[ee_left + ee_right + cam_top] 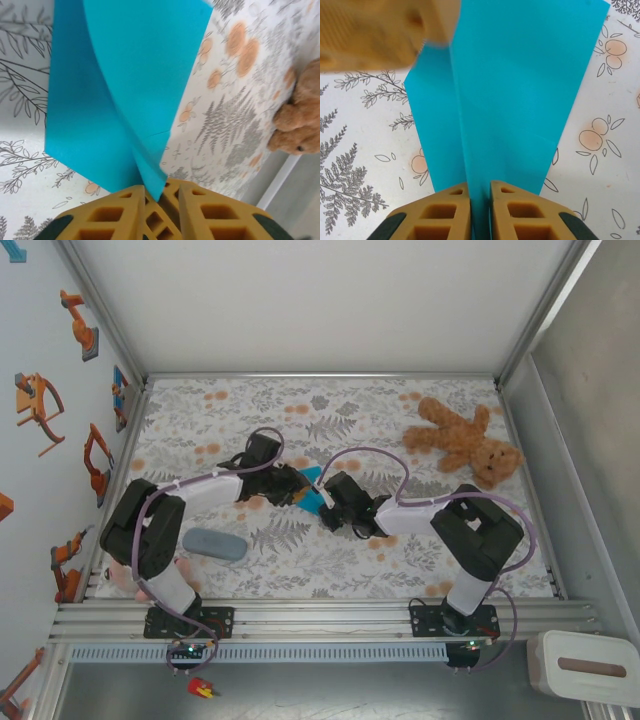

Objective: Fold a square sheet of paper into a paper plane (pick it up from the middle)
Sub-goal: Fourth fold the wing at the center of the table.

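Note:
The paper plane point(312, 492) is turquoise paper folded into a dart with a raised middle keel, held just above the flowered table between both grippers. In the right wrist view the paper plane point(520, 100) fans away from me, and my right gripper point(480, 187) is shut on its keel. In the left wrist view the paper plane point(115, 85) tapers to a corner that dips into the narrow gap of my left gripper point(162, 192), whose jaws stand slightly apart. Seen from above, the left gripper point(297, 490) and right gripper point(328, 502) almost touch. A blurred left finger point(380, 30) shows beyond the paper.
A brown teddy bear point(465, 440) lies at the back right of the table, and the teddy bear point(300, 125) also edges into the left wrist view. A grey-blue oblong case point(214, 543) lies near the left arm's elbow. Metal frame rails border the table.

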Motion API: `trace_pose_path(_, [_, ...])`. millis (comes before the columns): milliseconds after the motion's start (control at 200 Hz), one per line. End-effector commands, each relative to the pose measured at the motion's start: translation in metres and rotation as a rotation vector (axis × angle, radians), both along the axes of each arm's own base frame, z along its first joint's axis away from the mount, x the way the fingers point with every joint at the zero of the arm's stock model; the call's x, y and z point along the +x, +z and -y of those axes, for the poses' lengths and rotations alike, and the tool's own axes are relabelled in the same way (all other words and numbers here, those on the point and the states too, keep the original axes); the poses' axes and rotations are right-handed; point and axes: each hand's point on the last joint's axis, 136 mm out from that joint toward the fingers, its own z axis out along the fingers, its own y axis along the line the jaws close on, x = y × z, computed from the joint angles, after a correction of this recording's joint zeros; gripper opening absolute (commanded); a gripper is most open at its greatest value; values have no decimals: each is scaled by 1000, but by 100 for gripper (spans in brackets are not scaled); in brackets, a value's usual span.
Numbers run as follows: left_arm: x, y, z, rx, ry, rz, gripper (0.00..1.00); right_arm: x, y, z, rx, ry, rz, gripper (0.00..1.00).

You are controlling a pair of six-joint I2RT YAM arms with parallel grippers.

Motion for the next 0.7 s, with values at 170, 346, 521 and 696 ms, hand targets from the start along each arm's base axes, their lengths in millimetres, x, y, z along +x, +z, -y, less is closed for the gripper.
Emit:
trace_pose_path(170, [4,20,-44,23,98,97,38,-10,-6,-12,73,35,-49,9])
trace_pose_path(346, [-1,16,-50,-3,122,138,41,-12,-4,-17,151,24,-107,7])
trace_pose_path(521, [-6,10,-46,-65,141,166,41,-13,-3,-21,244,11,-184,5])
trace_pose_path(696, [-10,5,-32,-70,82,189,42,-16,-6,-22,311,0,-268,4])
